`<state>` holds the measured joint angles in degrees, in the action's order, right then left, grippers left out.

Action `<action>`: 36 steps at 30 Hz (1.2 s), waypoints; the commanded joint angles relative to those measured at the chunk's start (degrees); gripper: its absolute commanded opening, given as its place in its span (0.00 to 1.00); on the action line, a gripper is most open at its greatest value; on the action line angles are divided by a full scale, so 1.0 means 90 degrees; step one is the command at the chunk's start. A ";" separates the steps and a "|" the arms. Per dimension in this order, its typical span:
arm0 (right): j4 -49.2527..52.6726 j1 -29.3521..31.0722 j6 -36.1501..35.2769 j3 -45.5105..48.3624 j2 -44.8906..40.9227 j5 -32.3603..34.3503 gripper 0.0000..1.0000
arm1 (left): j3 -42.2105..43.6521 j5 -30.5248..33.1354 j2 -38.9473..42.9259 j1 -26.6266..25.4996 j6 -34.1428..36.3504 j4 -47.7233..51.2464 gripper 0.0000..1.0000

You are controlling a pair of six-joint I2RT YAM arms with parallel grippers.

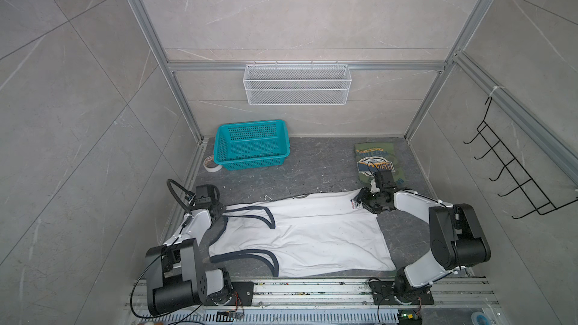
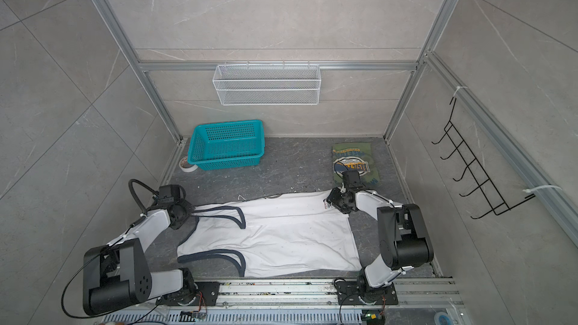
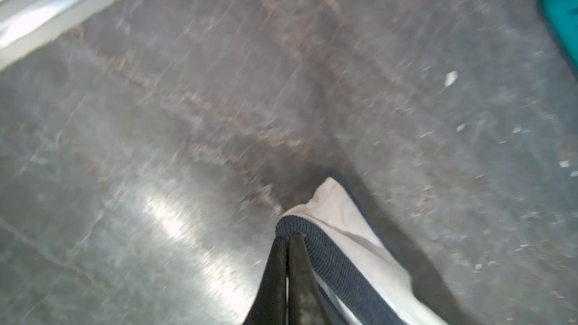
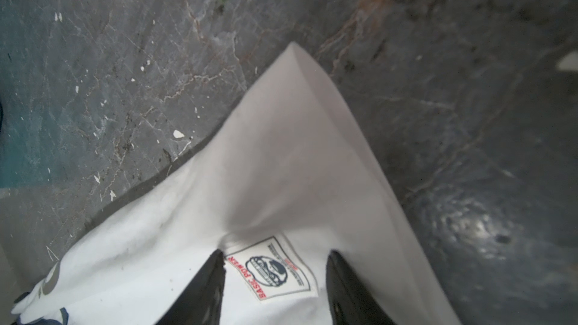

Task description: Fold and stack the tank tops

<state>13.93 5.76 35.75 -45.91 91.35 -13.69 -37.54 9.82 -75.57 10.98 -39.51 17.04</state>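
the white tank top lay spread out on the dark table, its hem end toward the right and its navy-trimmed straps toward the left, in both top views. the left hand was fully closed, its two black fingers pressed together on the end of the far strap, with the ribbed navy edging curled over their tips and a fold of white cloth beside it. the right hand sat at the far hem corner of the same shirt. in the right wrist view its fingers stood about halfway apart, straddling a sewn label with red lettering. the cloth between them lay flat rather than pinched, and beyond them the hem corner rose in a soft peak above the table. whether the fingers touched the cloth could not be told. the olive tank top lay folded into a rectangle, graphic side up, near the far right corner of the table, just beyond the right hand. a teal basket stood at the far left of the table with a roll of tape just beside it.
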 commanded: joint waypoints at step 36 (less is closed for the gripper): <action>0.2613 0.6648 -0.0619 -0.5834 0.3773 0.3269 0.44 | -0.0213 -0.0921 -0.0632 0.0069 0.0193 -0.0624 0.01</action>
<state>32.60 65.25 30.20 -95.57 122.61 12.29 -39.35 2.66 -80.34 11.29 -37.52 12.58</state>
